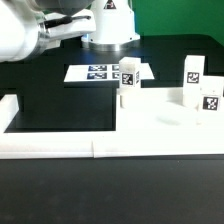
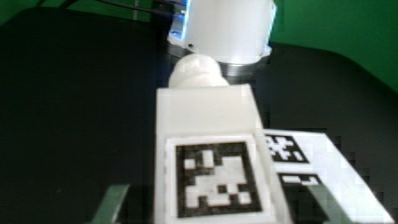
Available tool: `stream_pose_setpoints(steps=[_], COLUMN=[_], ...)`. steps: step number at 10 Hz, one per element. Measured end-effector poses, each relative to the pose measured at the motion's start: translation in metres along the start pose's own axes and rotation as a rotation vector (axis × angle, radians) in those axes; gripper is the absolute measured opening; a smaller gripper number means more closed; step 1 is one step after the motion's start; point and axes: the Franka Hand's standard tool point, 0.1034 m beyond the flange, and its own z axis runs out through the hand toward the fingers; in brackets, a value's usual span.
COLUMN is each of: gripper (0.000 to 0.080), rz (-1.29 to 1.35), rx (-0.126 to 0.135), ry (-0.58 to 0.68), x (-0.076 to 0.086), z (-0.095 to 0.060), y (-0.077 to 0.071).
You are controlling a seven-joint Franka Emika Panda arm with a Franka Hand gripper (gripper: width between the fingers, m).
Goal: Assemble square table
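Border wall (image 1: 60,150): nearest in the exterior view; long low white wall along the front, turning back at that view's left.
Counter (image 1: 60,112): black; bare patch inside the wall's corner.
Tabletop (image 1: 165,122): flat white panel lying on the counter at the exterior view's right, against the wall.
Standing legs: one leg (image 1: 127,82) upright at the tabletop's far left corner area; two more, leg (image 1: 211,100) and leg (image 1: 192,70), upright toward that view's right. Tags face the camera.
Held leg (image 2: 210,140): fills the wrist view, tag toward the camera, its narrow end pointing at a white cylindrical part beyond.
Gripper (image 2: 205,205): jaws closed on the held leg; grey finger (image 2: 118,205) shows beside it. The other side is mostly hidden, so the grip is judged, not plainly seen.
Marker board (image 1: 98,72): flat on the counter behind the tabletop; also seen beside the held leg in the wrist view.
Arm: far back, at the exterior view's top.
Step in hand: fourth leg carried, likely toward a tabletop corner hole.
Next move calls for: leg end lined up square over its hole, then lowered and twisted without tilt.
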Motion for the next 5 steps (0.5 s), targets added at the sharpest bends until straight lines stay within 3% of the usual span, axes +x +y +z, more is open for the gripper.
stream_pose_setpoints(steps=[1,4,5], gripper=[0.0289,0.0289,0.0289], rz=[-0.046,-0.053,-0.043], rx=[-0.041,-0.059,-0.065], ry=[0.105,0.304,0.425], x=[0.006,0.01,0.012], z=[-0.012,-0.02,-0.03], y=[0.004,0.005,-0.008])
